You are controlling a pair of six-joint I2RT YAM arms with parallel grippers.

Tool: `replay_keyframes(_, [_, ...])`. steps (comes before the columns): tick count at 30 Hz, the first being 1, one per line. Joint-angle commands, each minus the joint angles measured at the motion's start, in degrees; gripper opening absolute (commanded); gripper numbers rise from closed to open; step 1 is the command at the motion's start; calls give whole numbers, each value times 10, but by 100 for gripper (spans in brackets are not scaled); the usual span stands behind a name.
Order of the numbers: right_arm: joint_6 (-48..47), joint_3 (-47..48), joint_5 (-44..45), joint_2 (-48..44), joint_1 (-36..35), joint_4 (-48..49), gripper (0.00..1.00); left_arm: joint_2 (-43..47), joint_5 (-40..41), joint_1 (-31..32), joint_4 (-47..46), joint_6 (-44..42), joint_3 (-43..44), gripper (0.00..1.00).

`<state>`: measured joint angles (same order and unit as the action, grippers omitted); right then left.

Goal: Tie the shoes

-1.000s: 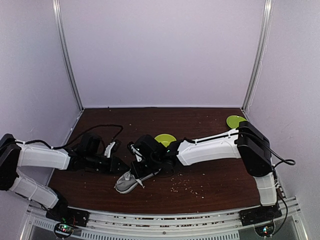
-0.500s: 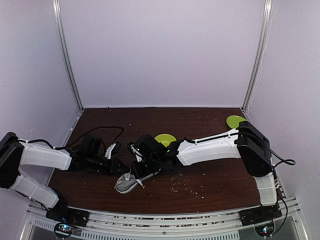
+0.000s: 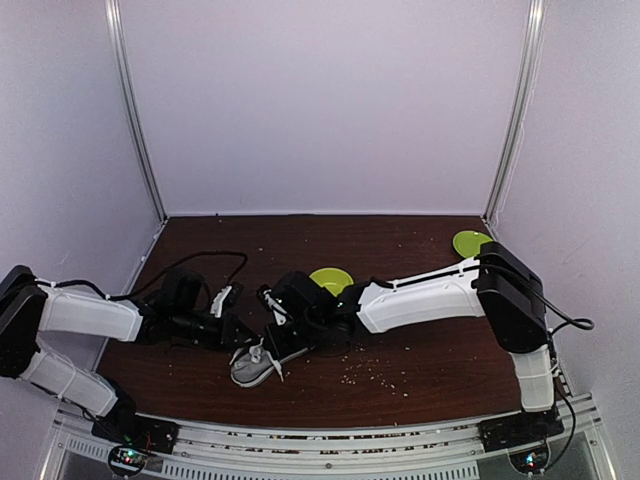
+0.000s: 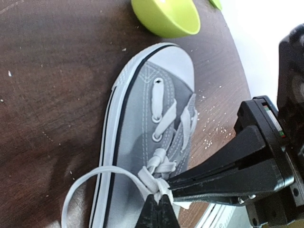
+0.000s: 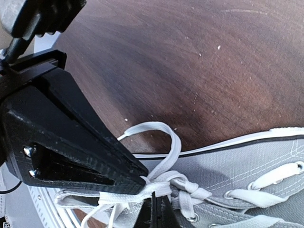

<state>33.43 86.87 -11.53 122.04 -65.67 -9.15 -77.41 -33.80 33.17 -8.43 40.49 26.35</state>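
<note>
The grey canvas sneaker (image 3: 258,362) lies on the brown table near the front, its toe toward the green bowl (image 3: 331,280). It fills the left wrist view (image 4: 142,123) and shows in the right wrist view (image 5: 247,166). The white laces (image 4: 159,164) are knotted over the tongue, with a loop (image 5: 166,137) lying out on the table. My left gripper (image 4: 158,202) is shut on the lace at the knot. My right gripper (image 5: 156,209) is shut on the lace from the other side, its tips meeting the left tips. Both grippers (image 3: 255,335) crowd over the shoe in the top view.
A second green dish (image 3: 468,242) sits at the back right by the frame post. Light crumbs (image 3: 375,372) are scattered on the table right of the shoe. A black cable (image 3: 200,258) arcs over the left arm. The table's front edge is a short way in front of the shoe.
The right gripper has moved slightly to the right, away from the left one. The shoe has stayed in about the same place.
</note>
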Motion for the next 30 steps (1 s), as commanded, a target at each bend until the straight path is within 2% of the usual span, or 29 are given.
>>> replay_keyframes(1, [-8, -29, 12, -46, 1, 10, 0, 49, 39, -2, 0, -7, -7, 0])
replay_keyframes(12, [-42, -75, 47, -105, -12, 29, 21, 59, 31, -3, 2, 0, -14, 0])
replay_keyframes(22, [-49, -42, 45, -78, -24, 21, 24, 72, 50, -3, -5, 23, -23, 0])
replay_keyframes(26, [-92, -48, 69, -95, -47, 26, 34, 65, 45, -2, -15, 34, -24, 0])
replay_keyframes(30, [-127, -17, 127, -81, -74, -12, 42, 59, 38, -2, -25, 40, -24, 0])
